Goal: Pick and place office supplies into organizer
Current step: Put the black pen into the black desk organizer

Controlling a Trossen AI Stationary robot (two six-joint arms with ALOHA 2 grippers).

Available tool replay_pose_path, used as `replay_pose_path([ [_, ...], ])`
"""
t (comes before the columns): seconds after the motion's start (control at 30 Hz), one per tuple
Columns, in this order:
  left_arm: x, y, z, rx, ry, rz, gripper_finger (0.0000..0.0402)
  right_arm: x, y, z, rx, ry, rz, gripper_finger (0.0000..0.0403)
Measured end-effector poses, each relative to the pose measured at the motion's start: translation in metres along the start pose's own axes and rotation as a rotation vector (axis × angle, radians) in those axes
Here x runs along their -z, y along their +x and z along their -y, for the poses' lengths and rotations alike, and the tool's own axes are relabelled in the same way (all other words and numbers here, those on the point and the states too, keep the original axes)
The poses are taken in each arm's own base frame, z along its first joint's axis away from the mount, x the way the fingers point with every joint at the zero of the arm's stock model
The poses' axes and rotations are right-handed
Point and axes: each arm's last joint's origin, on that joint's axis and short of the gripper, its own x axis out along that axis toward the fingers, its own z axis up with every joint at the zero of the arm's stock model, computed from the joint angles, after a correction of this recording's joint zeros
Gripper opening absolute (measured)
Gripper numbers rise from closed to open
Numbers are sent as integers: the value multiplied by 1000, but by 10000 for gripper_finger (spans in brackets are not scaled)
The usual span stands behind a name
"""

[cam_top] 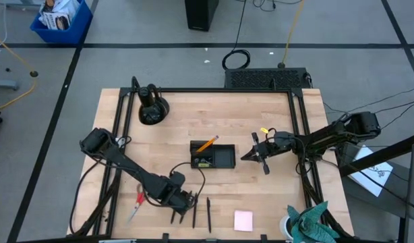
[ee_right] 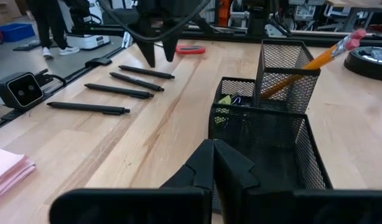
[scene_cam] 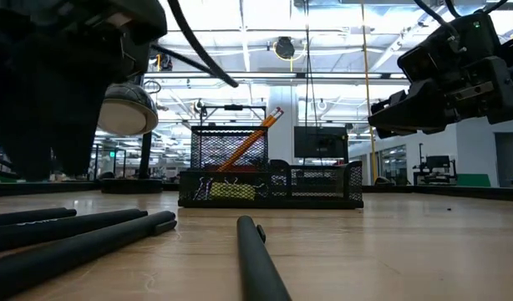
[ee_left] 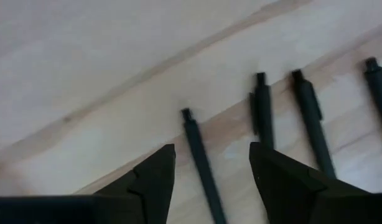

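From above, the left gripper (cam_top: 185, 204) hangs spread and empty over the black pens (cam_top: 193, 211) at six o'clock of the organizer (cam_top: 213, 155), while the right wrist view shows the right gripper (ee_right: 213, 163) clenched, empty, beside it.

A black wire-mesh organizer (cam_top: 214, 156) sits near the middle of the wooden table, two orange pencils (cam_top: 207, 144) leaning tilted out of its tall cup, with a yellow-green piece (scene_cam: 231, 191) and small black clips (scene_cam: 205, 189) in a low compartment beside the cup. Four thin black pens (ee_right: 124, 92) lie roughly parallel near the table's front edge. Red-handled scissors (cam_top: 137, 204) lie flat to their left, a square pink notepad (cam_top: 243, 220) to their right.
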Motion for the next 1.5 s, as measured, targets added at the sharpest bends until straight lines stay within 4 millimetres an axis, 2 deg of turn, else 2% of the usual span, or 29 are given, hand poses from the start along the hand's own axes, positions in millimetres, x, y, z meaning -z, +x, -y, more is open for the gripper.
replay_pose_path([
  [0.4,2,29,-17,45,28,-1,211,1,0,0,0,2,-5,2],
  [0.67,7,52,-15,-26,73,-37,211,2,0,0,-1,21,-18,2],
  [1.17,13,49,-12,-37,146,-36,211,4,0,0,-1,30,-37,1],
  [1.27,13,49,-12,-40,162,-37,198,4,0,0,-1,46,-37,2],
  [1.5,13,49,-13,-47,167,-36,130,4,0,0,-2,63,-38,2],
])
